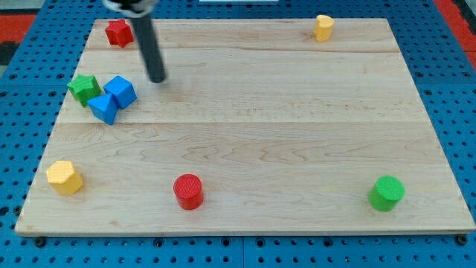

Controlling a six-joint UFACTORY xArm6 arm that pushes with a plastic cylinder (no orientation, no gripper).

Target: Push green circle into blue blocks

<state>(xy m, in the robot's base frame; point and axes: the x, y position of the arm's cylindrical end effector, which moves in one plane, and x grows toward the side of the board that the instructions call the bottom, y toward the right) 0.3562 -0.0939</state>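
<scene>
The green circle (387,193) stands near the board's bottom right corner. The two blue blocks sit together at the view's left: a blue cube (120,91) and a blue triangle-like block (104,108) touching it below left. My tip (158,78) rests on the board just right of and slightly above the blue cube, far from the green circle. The dark rod rises from it toward the view's top.
A green star block (85,88) touches the blue blocks on their left. A red star block (118,33) sits at top left, a yellow block (323,27) at top right, a yellow hexagon (65,177) at bottom left, a red cylinder (188,191) at bottom middle.
</scene>
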